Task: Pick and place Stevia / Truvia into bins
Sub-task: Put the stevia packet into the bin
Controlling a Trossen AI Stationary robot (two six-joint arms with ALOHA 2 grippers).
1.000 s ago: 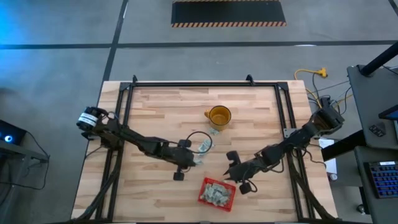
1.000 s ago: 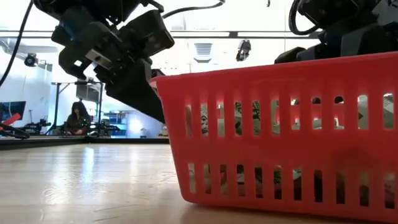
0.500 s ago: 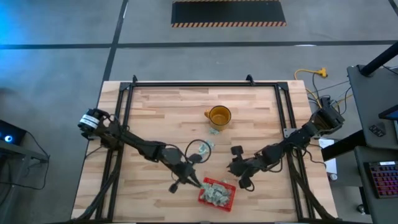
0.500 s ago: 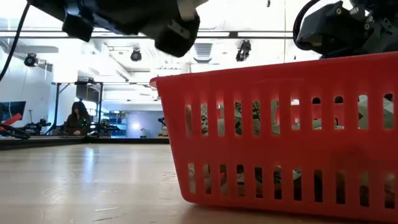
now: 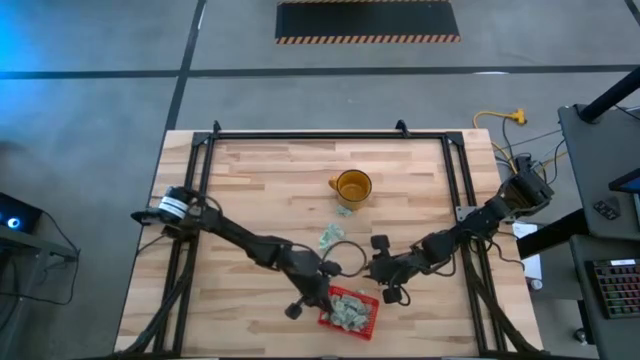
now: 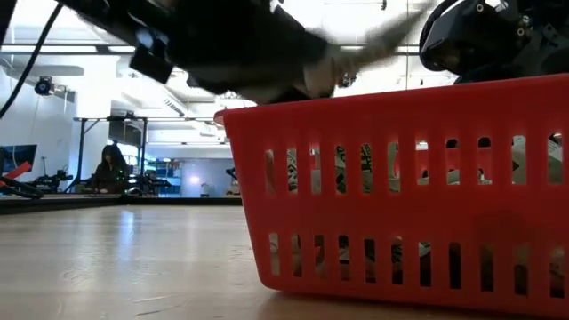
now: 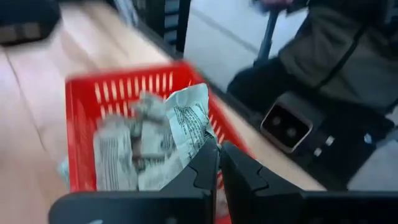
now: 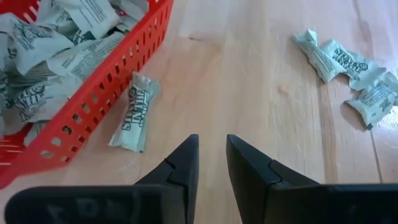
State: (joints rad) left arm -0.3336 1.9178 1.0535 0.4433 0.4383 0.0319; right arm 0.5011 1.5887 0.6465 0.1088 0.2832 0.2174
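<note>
Pinches a crumpled packet (image 7: 180,118) by its lower edge in the left claw (image 7: 216,149), fingers pressed together on the paper, right over the red basket (image 7: 124,87). Looks ready for release there, judging by the pile underneath.

Hangs the right claw (image 8: 212,142) low over bare worktop (image 8: 249,81), just outside the basket's long wall, fingers only a narrow gap apart and nothing between them. Aims roughly at a stray packet (image 8: 135,112) lying flat on the wood, one end touching or nearly touching the basket wall. Leaves three more loose packets (image 8: 348,62) bunched together farther out, toward the amber mug (image 5: 352,186).

Expect almost no weight and no stiffness: thin paper sachets, likely to fold, slide on the smooth wood or tip sideways under a finger. Should tolerate a firm squeeze, though a hard pinch could crease or split a seam. Best taken across the short width near the middle, where the filling gives a slight bulge, with the fingers brought down right to the wood. Worth approaching the stray from its free side, with the wall crowding the other. Could also catch two at once in the bunch.

Shows pale green and white wrappers with dark print, small and rectangular, crimped at the ends, most wrinkled. Holds a good heap of them already, jumbled and overlapping in the basket.
</note>
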